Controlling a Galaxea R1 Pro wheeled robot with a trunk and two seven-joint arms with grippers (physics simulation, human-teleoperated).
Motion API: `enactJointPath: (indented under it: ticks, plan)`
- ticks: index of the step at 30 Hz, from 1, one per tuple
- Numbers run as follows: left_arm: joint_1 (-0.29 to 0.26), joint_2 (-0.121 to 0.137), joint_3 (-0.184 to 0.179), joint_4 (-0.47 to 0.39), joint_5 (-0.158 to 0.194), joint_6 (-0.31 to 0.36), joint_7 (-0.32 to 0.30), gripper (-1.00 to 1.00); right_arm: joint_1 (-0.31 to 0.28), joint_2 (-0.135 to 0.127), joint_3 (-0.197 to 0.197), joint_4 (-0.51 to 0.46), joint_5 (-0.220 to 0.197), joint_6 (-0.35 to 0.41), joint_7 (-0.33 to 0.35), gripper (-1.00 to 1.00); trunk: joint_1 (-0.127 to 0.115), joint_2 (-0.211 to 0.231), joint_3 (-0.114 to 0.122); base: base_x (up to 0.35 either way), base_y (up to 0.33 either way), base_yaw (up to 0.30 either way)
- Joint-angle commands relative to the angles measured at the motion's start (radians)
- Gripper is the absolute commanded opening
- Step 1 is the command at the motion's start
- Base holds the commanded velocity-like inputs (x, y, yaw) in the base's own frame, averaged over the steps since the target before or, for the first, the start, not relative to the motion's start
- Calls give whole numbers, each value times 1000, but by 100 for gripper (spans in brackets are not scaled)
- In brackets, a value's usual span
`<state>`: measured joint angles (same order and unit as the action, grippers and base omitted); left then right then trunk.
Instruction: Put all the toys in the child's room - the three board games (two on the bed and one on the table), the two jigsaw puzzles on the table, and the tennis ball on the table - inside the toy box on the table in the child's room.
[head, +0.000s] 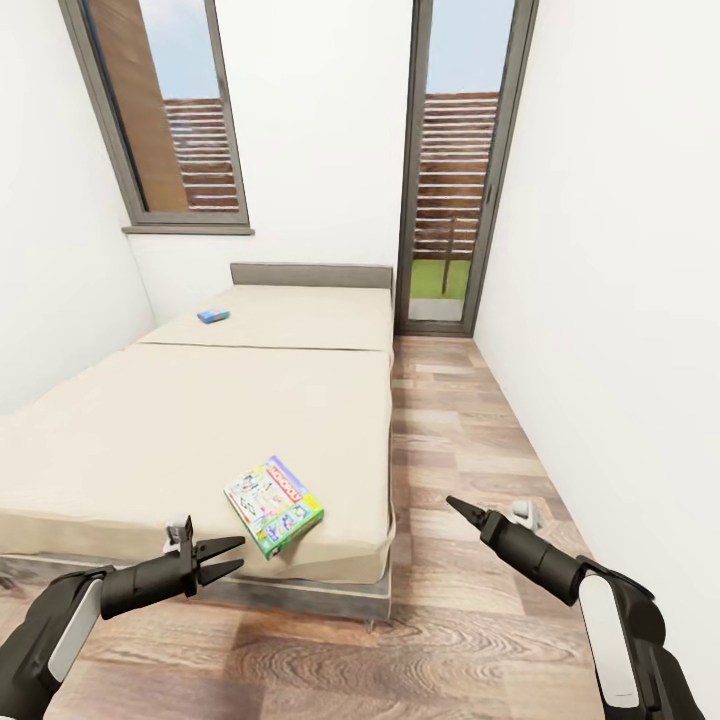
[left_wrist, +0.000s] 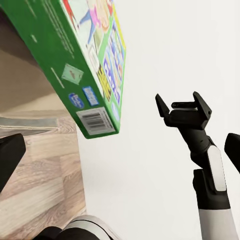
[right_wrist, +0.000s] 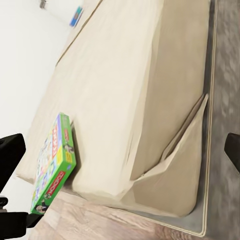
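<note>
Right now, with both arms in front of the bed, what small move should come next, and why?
Probably ease the left gripper forward to the Monopoly box. Its fingers are open, empty and just short of that box, which lies at the bed's near edge. The small blue box lies much farther up the mattress.
</note>
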<state>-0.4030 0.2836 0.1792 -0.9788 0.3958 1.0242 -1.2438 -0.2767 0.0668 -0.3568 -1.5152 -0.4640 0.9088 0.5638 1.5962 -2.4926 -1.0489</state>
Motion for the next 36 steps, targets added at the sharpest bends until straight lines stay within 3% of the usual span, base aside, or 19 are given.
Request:
enactJointPath:
  ticks: [1,36]
  plan:
    - [0,0,0,0,2,7,-2,100,-1,1,-3,0,2,0,5,100,0,0,-1,54,5,0]
    - [0,0,0,4,2,6,0,100,-1,1,-2,0,2,-25,5,100,0,0,-1,43,1,0]
